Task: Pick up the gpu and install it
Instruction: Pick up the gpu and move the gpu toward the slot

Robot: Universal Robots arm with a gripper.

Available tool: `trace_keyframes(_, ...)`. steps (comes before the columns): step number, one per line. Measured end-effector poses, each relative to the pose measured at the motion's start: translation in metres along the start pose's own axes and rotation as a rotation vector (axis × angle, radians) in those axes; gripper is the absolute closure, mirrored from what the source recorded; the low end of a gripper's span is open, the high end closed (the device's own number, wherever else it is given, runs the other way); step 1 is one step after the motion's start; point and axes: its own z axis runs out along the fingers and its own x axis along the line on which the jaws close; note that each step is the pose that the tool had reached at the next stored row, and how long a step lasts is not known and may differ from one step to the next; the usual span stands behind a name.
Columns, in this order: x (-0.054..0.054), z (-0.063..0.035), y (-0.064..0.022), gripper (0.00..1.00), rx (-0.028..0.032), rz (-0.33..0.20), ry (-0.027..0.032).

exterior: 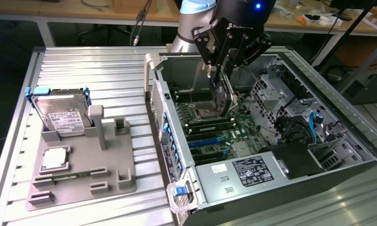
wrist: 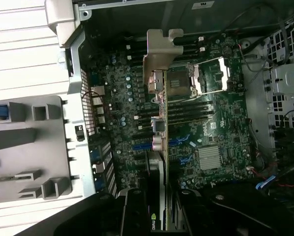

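Closest to us in the exterior view is the big open computer case (exterior: pixel 207 188), with a small blue clip (exterior: pixel 180 190) at its near corner. Just beside it, toward the exterior view's left, a grey holder (exterior: pixel 81 183) sits on the ribbed metal surface (exterior: pixel 81 61). In the holder we see a thin green memory stick (exterior: pixel 66 175) at the near end. Behind it is a square silver chip (exterior: pixel 53 157). Further back, a silver hard drive (exterior: pixel 62 115) with a white label leans in its slot. Inside the case lies the green board (exterior: pixel 207 134) with long black and blue slots. The gpu (exterior: pixel 221 96) is up over the middle of that board, standing on its edge with its black face showing. It hangs well above the board, and only looks close to the open square socket (exterior: pixel 200 109) from this angle. The fingers (wrist: pixel 136 214) are clamped on the gpu, one on each flat side, holding it from above. In the wrist view we look down the thin edge of the card, and its silver bracket (wrist: pixel 161 54) is at the far end, over the board. Behind the fingers the grey and black arm (exterior: pixel 192 21) goes up. Far back there are wooden benches (exterior: pixel 62 7).
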Motion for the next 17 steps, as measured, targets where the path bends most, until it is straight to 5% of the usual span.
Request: trace_keyframes(17,-0.013,0.0007,0.0017,0.73,0.0000,0.000,0.0000)
